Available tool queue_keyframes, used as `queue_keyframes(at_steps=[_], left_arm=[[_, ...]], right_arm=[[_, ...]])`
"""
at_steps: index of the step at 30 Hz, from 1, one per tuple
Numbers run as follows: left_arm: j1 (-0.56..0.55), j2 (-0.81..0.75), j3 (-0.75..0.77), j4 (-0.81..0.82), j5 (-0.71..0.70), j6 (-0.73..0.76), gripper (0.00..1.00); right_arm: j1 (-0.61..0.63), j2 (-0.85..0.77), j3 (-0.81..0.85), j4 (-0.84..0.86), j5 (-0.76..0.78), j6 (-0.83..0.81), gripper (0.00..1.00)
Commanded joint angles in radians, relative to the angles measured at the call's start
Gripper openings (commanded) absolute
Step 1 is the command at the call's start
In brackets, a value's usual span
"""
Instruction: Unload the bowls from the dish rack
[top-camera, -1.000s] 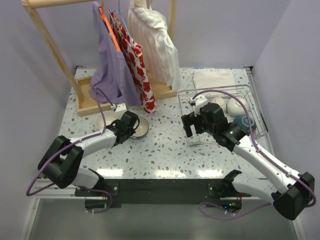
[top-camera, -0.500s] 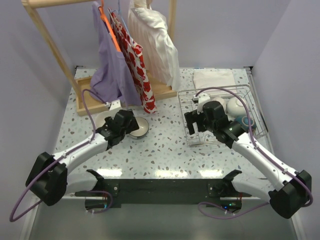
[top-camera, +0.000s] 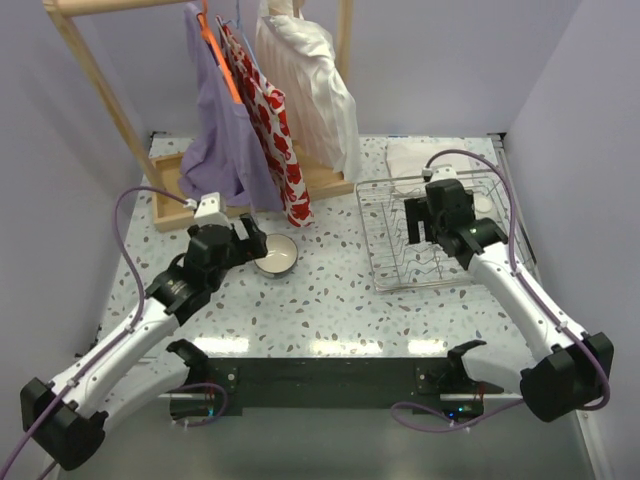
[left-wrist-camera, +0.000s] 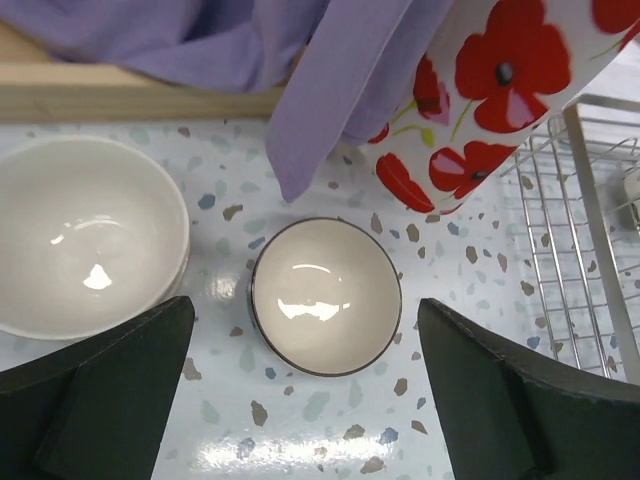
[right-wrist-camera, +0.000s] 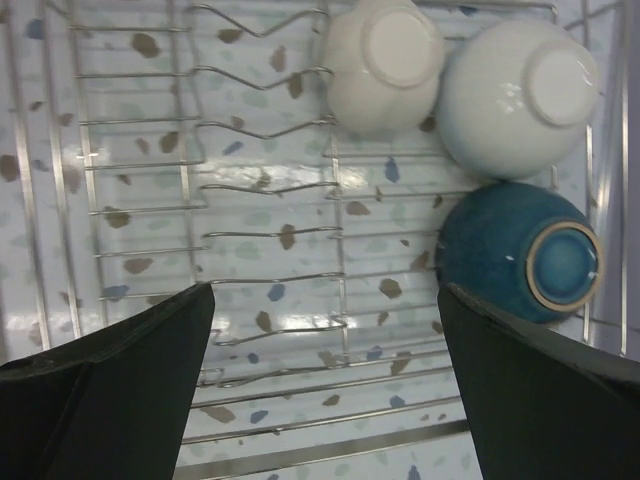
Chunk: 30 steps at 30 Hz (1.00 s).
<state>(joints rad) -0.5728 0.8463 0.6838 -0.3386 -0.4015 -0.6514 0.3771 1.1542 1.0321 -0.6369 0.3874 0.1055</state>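
Speckled table — dark-rimmed bowl upright; teal bowl upturned in rack.

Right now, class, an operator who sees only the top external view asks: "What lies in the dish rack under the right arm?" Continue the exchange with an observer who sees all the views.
Observer: Three bowls in the dish rack: a cream bowl, a white bowl and a teal bowl.
Operator: Which way up?
Observer: All three turn their foot rings towards the right wrist camera.
Operator: I see only the beige bowl by the left gripper. Any more?
Observer: Yes, a wide white bowl sits on the table to its left, apart from it.
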Motion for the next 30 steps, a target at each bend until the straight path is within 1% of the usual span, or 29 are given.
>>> queue_keyframes(at_steps=[1,3,4,7,9,10,14,17,24,30], left_arm=[[-0.004,-0.096,0.048,0.032,-0.082,0.185,1.00],[-0.004,-0.134,0.046,0.041,-0.105,0.234,1.00],[-0.004,-0.144,0.039,0.044,-0.129,0.243,1.00],[-0.004,-0.180,-0.006,0.061,-0.184,0.246,1.00],[-0.004,-0.193,-0.004,0.043,-0.188,0.230,1.00],[-0.004,-0.197,-0.001,0.024,-0.189,0.223,1.00],[-0.004,-0.222,-0.003,0.033,-0.206,0.234,1.00],[-0.002,-0.231,-0.004,0.038,-0.218,0.240,1.00],[-0.002,-0.245,-0.010,0.046,-0.186,0.233,1.00],[-0.002,-0.247,-0.010,0.044,-0.189,0.233,1.00]], right_arm=[[-0.072,0.064,0.066,-0.089,0.204,0.025,0.99],[-0.107,0.094,0.086,-0.089,0.237,0.022,0.99],[-0.118,0.126,0.092,-0.086,0.276,0.013,0.99],[-0.167,0.195,0.109,-0.067,0.309,-0.001,0.99],[-0.199,0.228,0.118,-0.050,0.340,-0.010,0.99],[-0.208,0.254,0.118,-0.046,0.344,-0.013,0.99],[-0.257,0.318,0.112,-0.009,0.338,-0.018,0.99],[-0.274,0.372,0.124,-0.015,0.318,-0.001,0.99],[-0.277,0.472,0.143,-0.003,0.315,0.000,0.99],[-0.277,0.527,0.129,0.020,0.366,0.008,0.99]])
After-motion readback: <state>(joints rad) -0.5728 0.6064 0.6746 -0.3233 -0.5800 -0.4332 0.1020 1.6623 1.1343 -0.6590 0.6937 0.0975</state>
